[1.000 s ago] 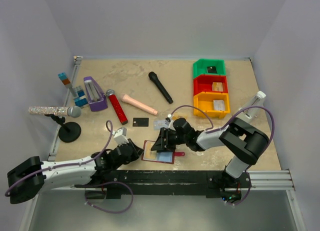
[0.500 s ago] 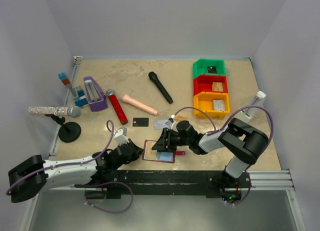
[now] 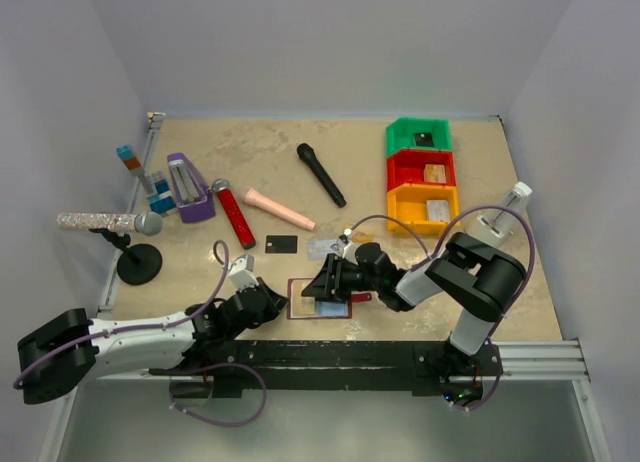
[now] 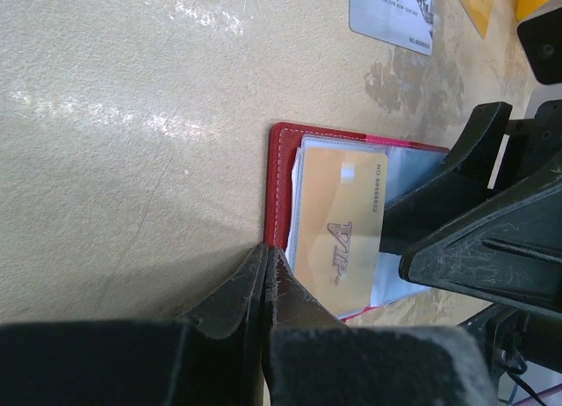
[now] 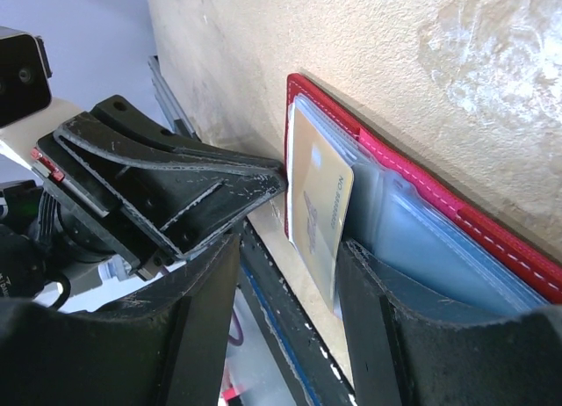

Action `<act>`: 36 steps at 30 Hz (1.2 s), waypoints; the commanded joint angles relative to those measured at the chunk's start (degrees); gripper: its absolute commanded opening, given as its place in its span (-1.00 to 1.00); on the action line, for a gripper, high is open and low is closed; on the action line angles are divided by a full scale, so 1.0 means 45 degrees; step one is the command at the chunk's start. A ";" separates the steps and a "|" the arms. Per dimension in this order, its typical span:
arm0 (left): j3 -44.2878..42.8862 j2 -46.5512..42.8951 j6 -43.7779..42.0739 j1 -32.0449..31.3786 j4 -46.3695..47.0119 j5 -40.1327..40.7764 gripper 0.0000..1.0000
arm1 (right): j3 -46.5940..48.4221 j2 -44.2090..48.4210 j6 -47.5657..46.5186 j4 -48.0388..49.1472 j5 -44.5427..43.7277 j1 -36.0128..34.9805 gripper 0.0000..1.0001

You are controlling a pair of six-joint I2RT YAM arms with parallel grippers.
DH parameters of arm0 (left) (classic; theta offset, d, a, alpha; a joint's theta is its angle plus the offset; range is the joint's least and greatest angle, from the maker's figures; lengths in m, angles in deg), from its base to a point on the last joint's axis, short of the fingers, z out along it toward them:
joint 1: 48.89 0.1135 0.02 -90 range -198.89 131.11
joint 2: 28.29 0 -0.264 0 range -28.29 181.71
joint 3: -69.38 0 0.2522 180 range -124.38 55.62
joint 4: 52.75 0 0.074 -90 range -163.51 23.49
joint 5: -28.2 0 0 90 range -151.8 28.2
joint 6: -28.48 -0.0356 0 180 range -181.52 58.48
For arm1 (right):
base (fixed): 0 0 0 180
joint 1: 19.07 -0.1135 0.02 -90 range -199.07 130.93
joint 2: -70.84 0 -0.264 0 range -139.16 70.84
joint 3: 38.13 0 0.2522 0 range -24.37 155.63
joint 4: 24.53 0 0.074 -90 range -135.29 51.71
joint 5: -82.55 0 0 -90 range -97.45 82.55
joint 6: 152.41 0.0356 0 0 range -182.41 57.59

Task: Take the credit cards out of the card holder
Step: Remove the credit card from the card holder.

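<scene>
The dark red card holder [image 3: 303, 309] lies open near the table's front edge, its pale sleeves [image 5: 421, 239] facing up. A tan-gold credit card [image 4: 338, 235] sticks partly out of a sleeve. My left gripper [image 3: 285, 302] is shut, its tips pinching the holder's red left edge [image 4: 279, 186]. My right gripper [image 5: 307, 336] stands open astride the gold card [image 5: 316, 213], one finger on each side; I see no squeeze. A black card [image 3: 282, 244] and a silver-grey card [image 4: 393, 15] lie loose on the table beyond the holder.
A red microphone [image 3: 232, 212], a black microphone [image 3: 320, 174] and a beige cylinder [image 3: 280, 208] lie mid-table. Green [image 3: 418, 135], red [image 3: 421, 169] and yellow [image 3: 424, 206] bins stand at the right. A microphone stand [image 3: 138, 262] is at the left. The black rail [image 3: 330, 357] runs just in front of the holder.
My left gripper has closed onto the holder's left edge. The right gripper has shifted slightly over the holder and stays open by the same amount.
</scene>
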State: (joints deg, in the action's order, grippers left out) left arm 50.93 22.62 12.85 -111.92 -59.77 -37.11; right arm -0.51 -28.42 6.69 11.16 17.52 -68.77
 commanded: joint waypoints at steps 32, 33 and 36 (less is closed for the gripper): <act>0.0358 0.0775 0.0212 -0.0116 -0.0638 -0.0486 -1.00 | 0.1261 0.0711 -0.1215 -0.2649 0.1346 -0.0012 -0.01; 0.0358 0.0737 0.0251 -0.0116 -0.0736 -0.0447 -1.00 | 0.1242 0.0730 -0.1234 -0.2707 0.1345 0.0007 -0.02; 0.0397 0.0581 0.0426 -0.0116 -0.1028 -0.0350 -1.00 | 0.1164 0.0847 -0.1293 -0.2864 0.1306 0.0027 -0.03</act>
State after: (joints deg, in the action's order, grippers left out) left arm 50.93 25.25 13.73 -111.98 -56.60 -38.00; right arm 4.03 -26.96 2.43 -0.75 23.55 -68.57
